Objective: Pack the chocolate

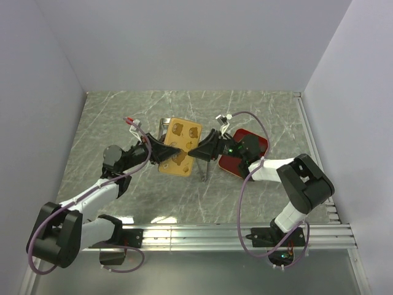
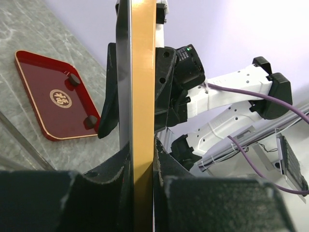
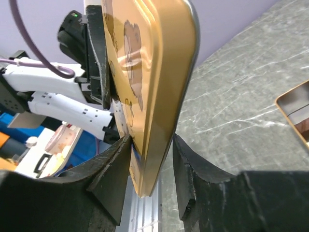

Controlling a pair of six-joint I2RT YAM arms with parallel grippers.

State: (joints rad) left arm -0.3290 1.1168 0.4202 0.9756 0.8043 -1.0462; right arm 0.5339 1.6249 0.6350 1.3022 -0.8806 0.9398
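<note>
Grey-green stone veined in white covers the table (image 1: 264,117). Plain pale walls (image 1: 184,43) close it in at the back and on both sides. A ribbed aluminium rail (image 1: 202,236) runs along the near edge, where the arm bases sit.

At the middle of the table is a gold lid (image 1: 184,132) printed with brown cartoon shapes. The two arms hold it between them, and its face shows to the top camera. The left gripper (image 1: 171,151) comes in from the lid's left. In the left wrist view its black fingers (image 2: 118,164) press against both faces of the thin gold edge, a narrow clamp on the lid. The right gripper (image 1: 196,150) meets the lid's right side. In the right wrist view its jaws straddle the edge loosely: one finger lies against the printed face, while a sliver of table shows between the other finger and the lid's back.

Just right of the lid, partly under the right arm, a red tray (image 2: 38,87) with a gold rim and a round gold emblem lies flat on the stone. Two dark chunks of chocolate (image 2: 74,79) rest on it, one near the emblem and one by the corner nearest the lid. Purple cables (image 1: 242,203) loop from both arms.
</note>
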